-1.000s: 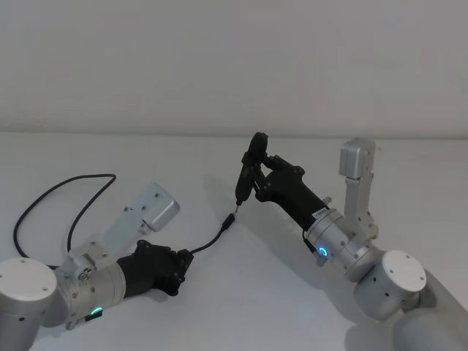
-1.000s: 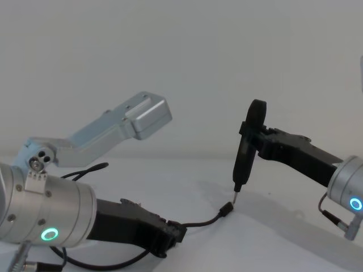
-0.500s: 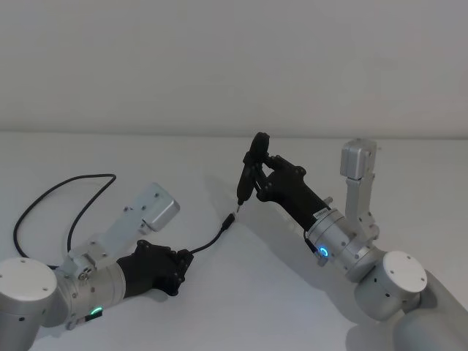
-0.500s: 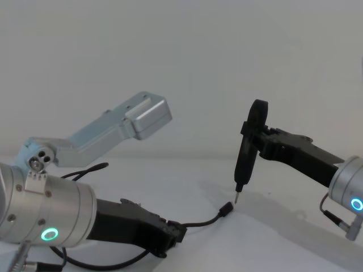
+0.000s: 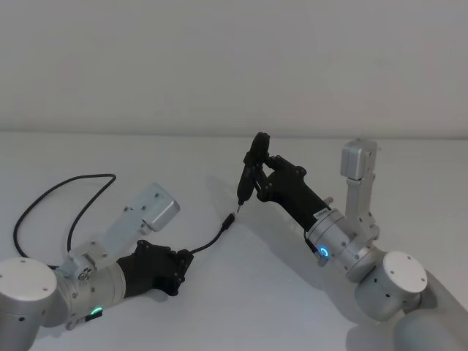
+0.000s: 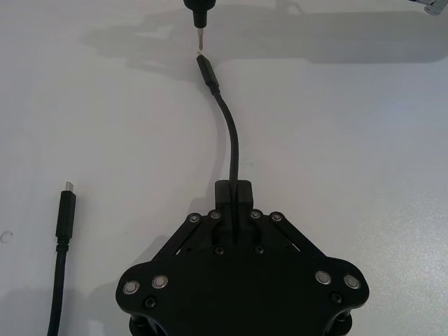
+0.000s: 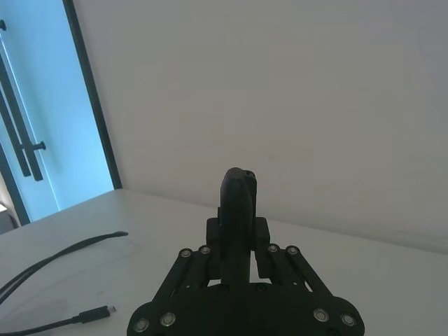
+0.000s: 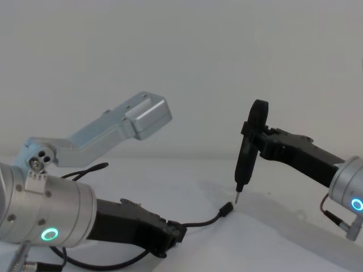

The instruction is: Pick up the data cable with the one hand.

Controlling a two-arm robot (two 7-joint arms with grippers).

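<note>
Left wrist view shows your left pincer [image 6: 232,198] pinching the data cable [image 6: 229,140] low on the table [image 6: 364,126], so the grasp seems done and you should lift gently.

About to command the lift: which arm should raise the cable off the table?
Left. The left gripper is already shut on the cable just behind its plug, which lies on the table. The right gripper is occupied, shut on a pen-like tool.
</note>
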